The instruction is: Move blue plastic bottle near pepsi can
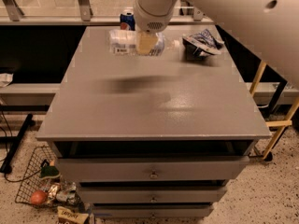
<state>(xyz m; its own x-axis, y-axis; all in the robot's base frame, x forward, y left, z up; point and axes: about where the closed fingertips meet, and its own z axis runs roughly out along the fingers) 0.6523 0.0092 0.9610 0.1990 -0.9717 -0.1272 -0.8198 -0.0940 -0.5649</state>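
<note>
Over the far part of the grey table [154, 115], we see the gripper [147, 43] clamped around the middle of the bottle [122, 42]. The bottle lies sideways in the air, and its shadow falls on the tabletop below. Just behind it, at the table's far edge, stands the can [126, 19], partly hidden by the arm. A snack bag [202, 43] lies to the right, apart from the bottle. On the floor at the left, a wire basket [25, 178] holds a round orange thing [38, 197], something green [49, 172] and a few wrappers.
</note>
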